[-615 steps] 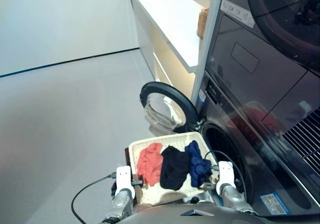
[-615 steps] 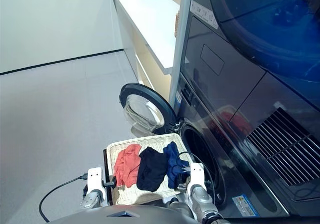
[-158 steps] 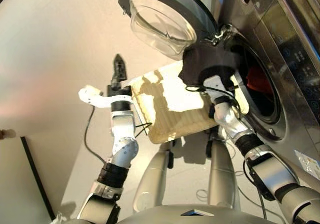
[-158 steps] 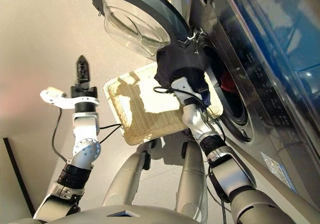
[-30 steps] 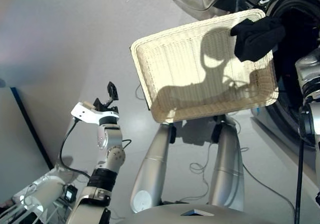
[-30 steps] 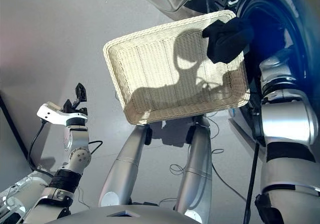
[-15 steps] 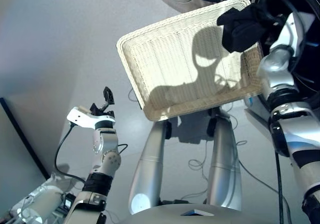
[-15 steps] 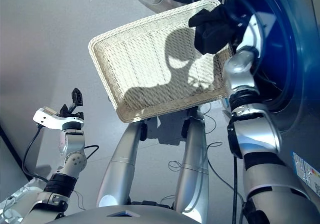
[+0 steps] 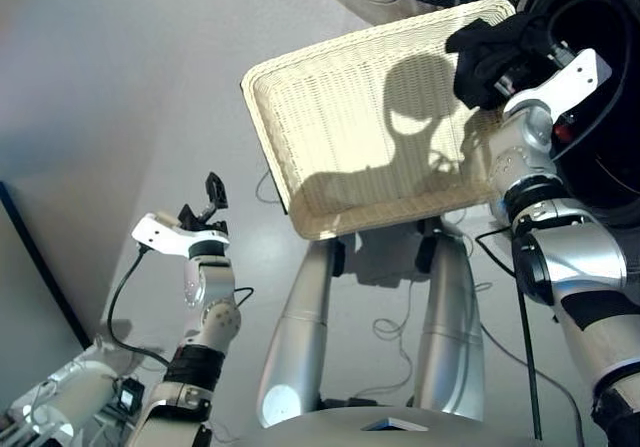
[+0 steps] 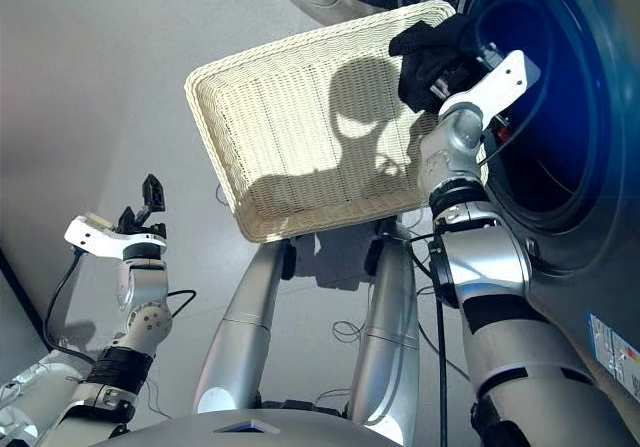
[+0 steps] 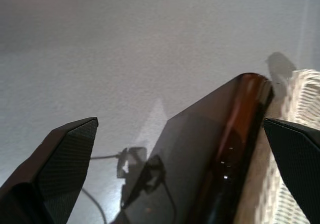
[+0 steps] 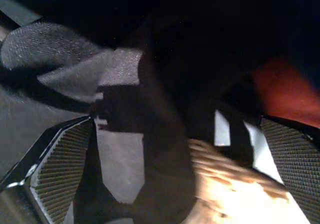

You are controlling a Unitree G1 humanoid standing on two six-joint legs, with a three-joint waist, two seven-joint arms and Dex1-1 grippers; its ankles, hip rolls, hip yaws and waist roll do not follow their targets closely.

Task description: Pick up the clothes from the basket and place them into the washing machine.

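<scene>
One black garment (image 9: 492, 55) hangs near the right claw (image 9: 520, 62), grip unclear; next, carry it into the washing machine (image 10: 545, 117). Left claw (image 9: 212, 191) spread, idle.

washing machine (image 9: 600, 87) cut off; right hand (image 9: 505, 52) in front of black garment (image 9: 490, 47)

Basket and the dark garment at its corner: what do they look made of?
The basket looks like woven wicker, cream-white and matte; its tight ribbed weave shows across floor and rim. The black garment looks like soft matte fabric, bunched in limp folds; the fibre can't be told.
</scene>
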